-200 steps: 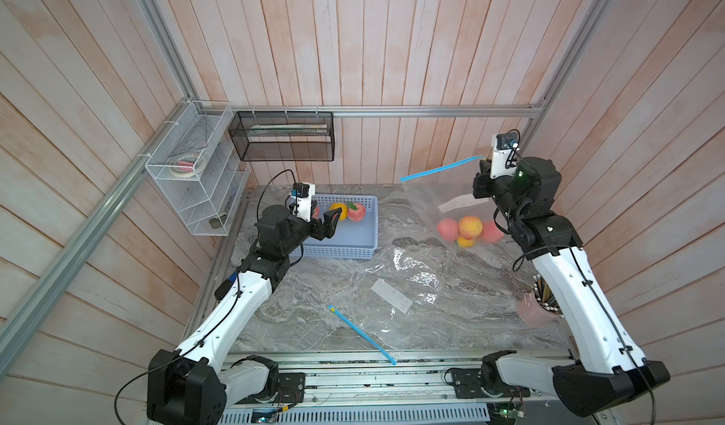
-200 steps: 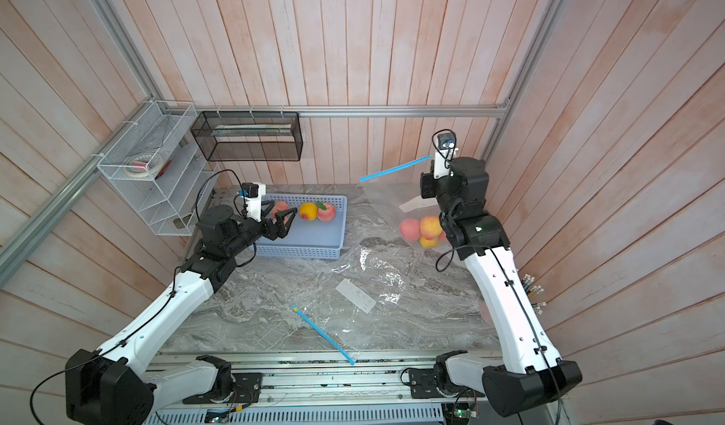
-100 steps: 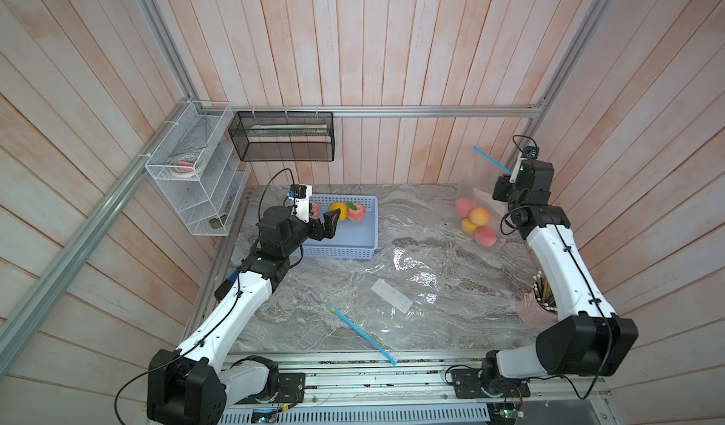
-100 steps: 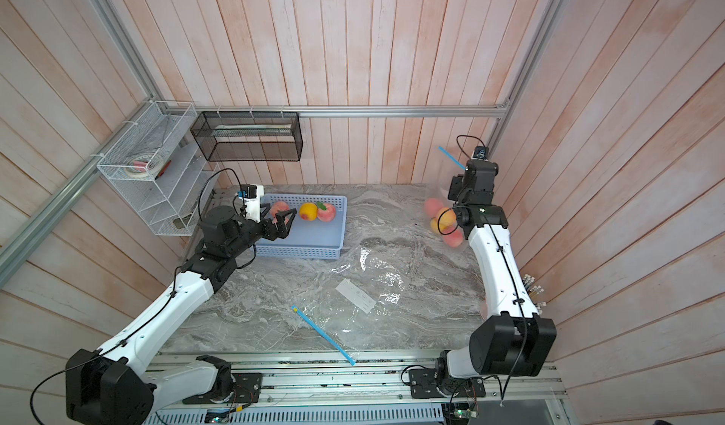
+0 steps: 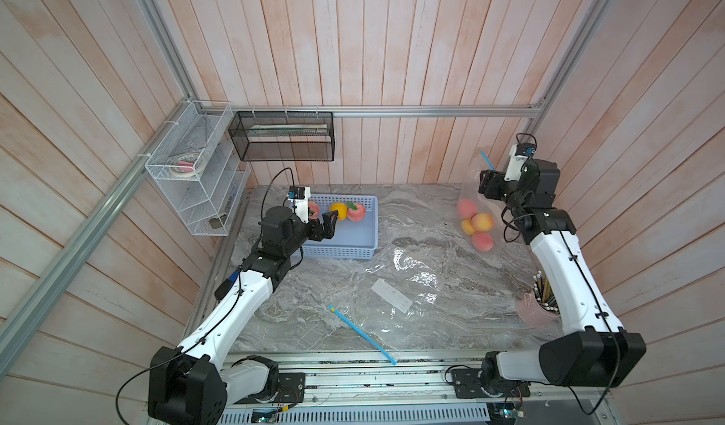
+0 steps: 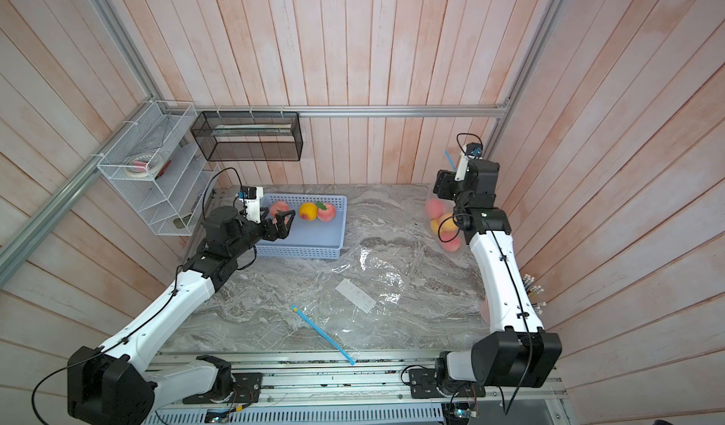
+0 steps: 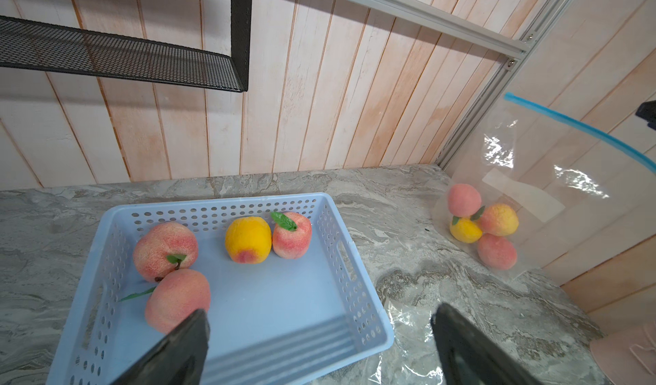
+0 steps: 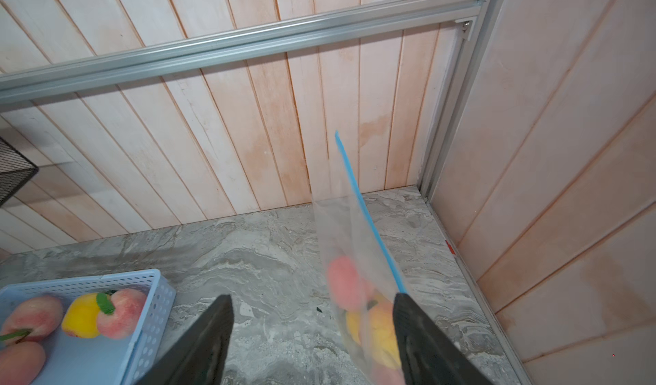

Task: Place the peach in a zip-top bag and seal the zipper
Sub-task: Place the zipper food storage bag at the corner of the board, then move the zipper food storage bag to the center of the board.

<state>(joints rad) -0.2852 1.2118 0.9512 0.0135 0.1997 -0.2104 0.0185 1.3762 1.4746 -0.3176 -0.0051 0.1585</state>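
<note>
Tabletop (image 5: 416,211): grey-and-white marbled slab, glossy where a clear flat bag (image 5: 416,282) lies across its front middle. That bag's blue zipper strip (image 5: 363,335) angles toward the front edge, and a white label (image 5: 392,294) shows on it. Room: pale, pink-washed wood planks on three sides, with an aluminium rail (image 5: 431,110) along the back wall and metal posts in the corners. White wire rack (image 5: 196,191) fixed to the left wall. Black mesh basket (image 5: 282,136) hung under the rail. Pink cup (image 5: 529,313) of pencils at the right edge, partly behind the right arm. Blue perforated crate (image 7: 355,276) sits at back left of the slab. It holds four loose peaches (image 7: 165,250), three pink and one yellow. Left claw (image 7: 319,308) hovers over the crate's near rim, fingers spread wide, nothing between them. A standing bag (image 7: 553,159) is upright in the back right corner, close to the side wall. Four more fruit (image 5: 482,221) are piled at its bottom, and its blue zipper (image 7: 575,124) runs along the top. Right claw (image 8: 312,296) is raised beside this bag's upper part, fingers spread apart. In the right wrist view the bag is blurred and its zipper runs down to one fingertip; cannot tell whether they touch.
</note>
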